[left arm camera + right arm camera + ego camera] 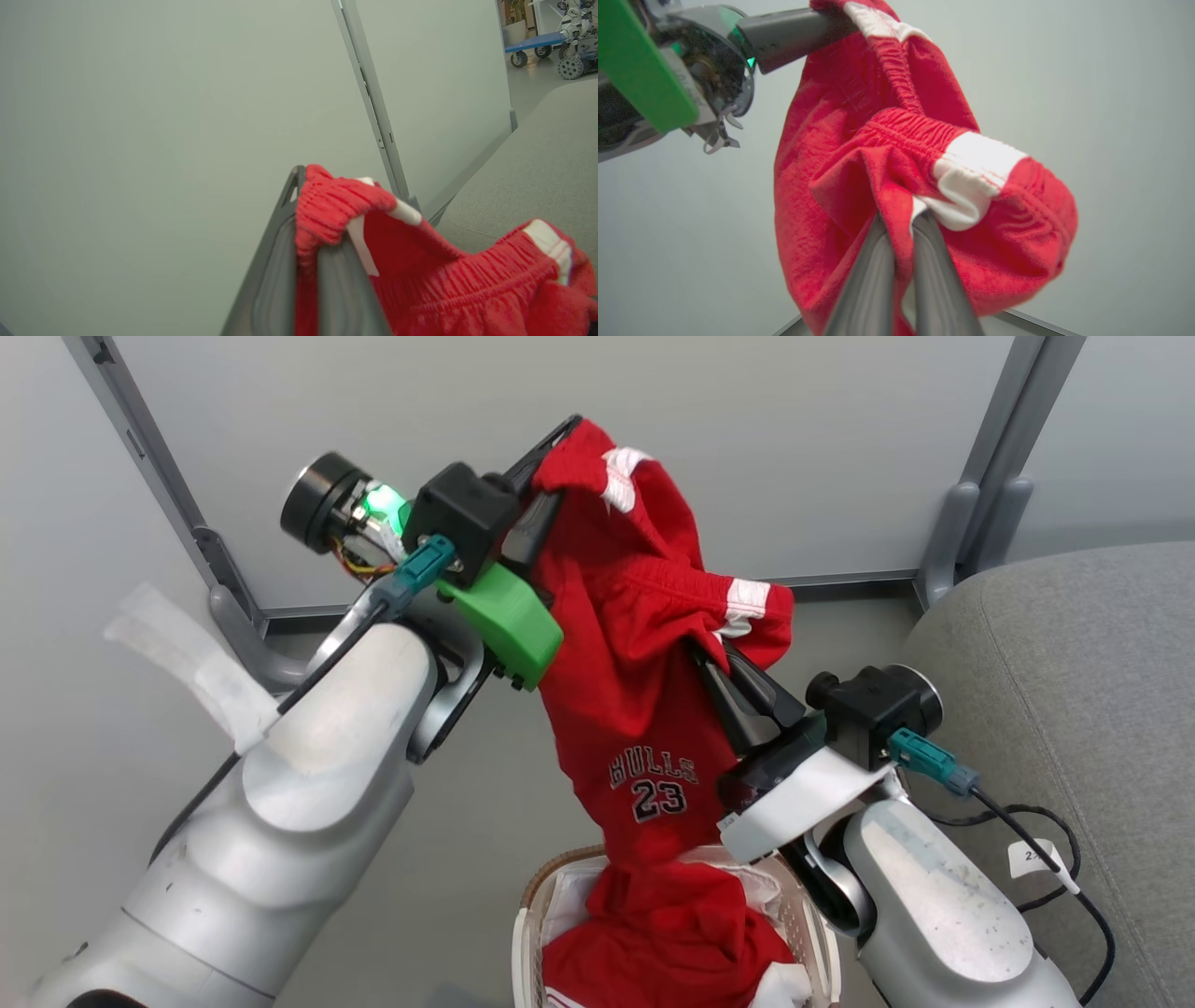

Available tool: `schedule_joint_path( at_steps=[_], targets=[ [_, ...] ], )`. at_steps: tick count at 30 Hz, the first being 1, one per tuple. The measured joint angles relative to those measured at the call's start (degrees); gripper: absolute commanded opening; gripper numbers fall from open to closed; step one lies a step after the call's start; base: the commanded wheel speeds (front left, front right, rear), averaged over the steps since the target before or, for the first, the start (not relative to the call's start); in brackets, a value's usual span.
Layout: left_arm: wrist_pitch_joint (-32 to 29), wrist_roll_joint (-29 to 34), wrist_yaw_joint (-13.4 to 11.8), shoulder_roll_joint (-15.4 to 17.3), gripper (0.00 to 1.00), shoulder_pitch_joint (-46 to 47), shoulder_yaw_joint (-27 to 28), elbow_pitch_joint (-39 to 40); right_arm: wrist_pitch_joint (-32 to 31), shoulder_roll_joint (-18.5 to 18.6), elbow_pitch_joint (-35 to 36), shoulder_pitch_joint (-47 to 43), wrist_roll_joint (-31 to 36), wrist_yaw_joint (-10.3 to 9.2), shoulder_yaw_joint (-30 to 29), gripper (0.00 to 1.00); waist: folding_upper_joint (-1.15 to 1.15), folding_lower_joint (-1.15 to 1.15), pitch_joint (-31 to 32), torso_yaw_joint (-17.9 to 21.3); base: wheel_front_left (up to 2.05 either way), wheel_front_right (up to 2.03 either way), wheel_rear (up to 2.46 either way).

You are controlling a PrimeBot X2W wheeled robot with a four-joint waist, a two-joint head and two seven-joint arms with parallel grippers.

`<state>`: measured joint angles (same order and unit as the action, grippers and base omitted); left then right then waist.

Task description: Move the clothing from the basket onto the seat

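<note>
Red shorts with white stripes and "BULLS 23" lettering hang stretched between my two grippers, high above the basket. My left gripper is shut on the elastic waistband at the top; the red shorts bunch over its fingers. My right gripper is shut on the waistband lower and to the right, the red shorts pinched between its fingers. More red clothing lies in the basket, the shorts' hem touching it. The grey seat stands at the right.
A pale partition wall on grey metal legs rises behind. A black cable with a white tag lies on the seat by my right forearm. The white liner shows inside the basket. The grey seat reaches toward a distant cart.
</note>
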<state>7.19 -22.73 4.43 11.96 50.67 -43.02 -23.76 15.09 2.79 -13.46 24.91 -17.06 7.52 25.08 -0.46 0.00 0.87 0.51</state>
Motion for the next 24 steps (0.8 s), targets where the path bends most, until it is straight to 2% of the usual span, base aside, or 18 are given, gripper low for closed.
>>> schedule_joint_path(
  at_steps=[1,13,24],
  targets=[
    [0.7,-0.4,-0.1,0.1,1.0,-0.9,0.2,-0.3,0.0,0.0,0.0,0.0,0.0,0.0,-0.2,0.0,0.0,0.0,-0.1,0.0,0.0,0.0,0.0],
    [6.5,-6.7,-0.4,0.5,1.0,-13.1,3.1,-5.4,0.0,0.0,-0.1,0.8,1.6,0.0,-3.9,0.0,0.0,0.0,-1.0,-0.5,0.0,0.0,0.0],
    [7.6,-12.6,1.7,-1.9,1.0,-23.2,4.0,-7.7,0.0,0.0,-3.0,1.3,7.1,0.0,-8.4,0.0,0.0,0.0,-1.7,-1.0,0.0,0.0,0.0]
  ],
)
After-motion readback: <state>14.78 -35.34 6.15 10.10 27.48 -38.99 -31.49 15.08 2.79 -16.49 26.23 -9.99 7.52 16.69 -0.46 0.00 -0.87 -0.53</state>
